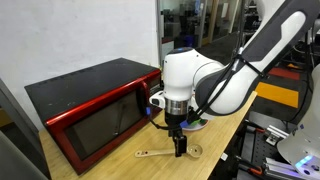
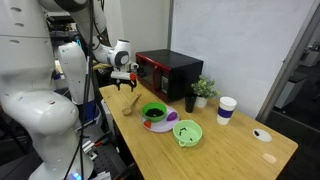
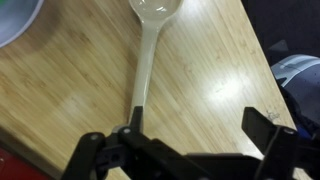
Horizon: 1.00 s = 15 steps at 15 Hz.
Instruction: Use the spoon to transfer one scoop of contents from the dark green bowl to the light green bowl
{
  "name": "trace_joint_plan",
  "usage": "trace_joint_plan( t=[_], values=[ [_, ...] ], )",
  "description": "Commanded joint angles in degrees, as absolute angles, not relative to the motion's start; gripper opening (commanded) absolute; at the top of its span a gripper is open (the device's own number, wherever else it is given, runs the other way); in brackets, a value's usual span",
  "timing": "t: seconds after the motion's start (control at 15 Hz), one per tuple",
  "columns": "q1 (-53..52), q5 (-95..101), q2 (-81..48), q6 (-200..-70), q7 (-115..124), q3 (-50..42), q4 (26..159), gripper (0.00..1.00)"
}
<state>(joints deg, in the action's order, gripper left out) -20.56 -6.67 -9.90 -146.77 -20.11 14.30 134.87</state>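
Note:
The pale wooden spoon (image 3: 147, 55) lies flat on the wooden table, head away from me in the wrist view. It also shows in both exterior views (image 1: 160, 153) (image 2: 131, 104). My gripper (image 3: 196, 125) hangs low over the handle end, open, with nothing between its jaws. Its left fingertip (image 3: 130, 122) overlaps the tip of the handle; the right one stands well clear over bare wood. The gripper (image 1: 180, 148) (image 2: 128, 88) points straight down. The dark green bowl (image 2: 153, 113) with dark contents (image 2: 154, 112) sits beyond the spoon, and the light green bowl (image 2: 187, 132) beside it.
A red microwave (image 1: 95, 110) (image 2: 168, 72) stands at the back of the table. A black cup (image 2: 190, 102), a small plant (image 2: 203, 90) and a white cup with a purple band (image 2: 227, 110) stand behind the bowls. A greyish round rim (image 3: 15, 20) shows at the wrist view's corner.

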Motion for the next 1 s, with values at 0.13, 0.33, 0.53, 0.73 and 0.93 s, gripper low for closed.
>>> trace_joint_plan(
  t=[0.13, 0.33, 0.53, 0.73, 0.93],
  values=[
    [-17.7, 0.0, -12.5, -146.8, -19.2, 15.2, 134.0, 1.00],
    [-17.5, 2.6, -13.2, -146.3, -16.7, 14.9, 134.2, 1.00],
    [-17.6, 4.2, -14.2, -146.2, -14.6, 14.9, 134.3, 1.00],
    [-18.2, 6.0, -15.4, -146.4, -11.7, 14.6, 134.2, 1.00],
    [-18.7, 7.7, -16.3, -146.5, -8.1, 14.3, 134.0, 1.00]
  ],
)
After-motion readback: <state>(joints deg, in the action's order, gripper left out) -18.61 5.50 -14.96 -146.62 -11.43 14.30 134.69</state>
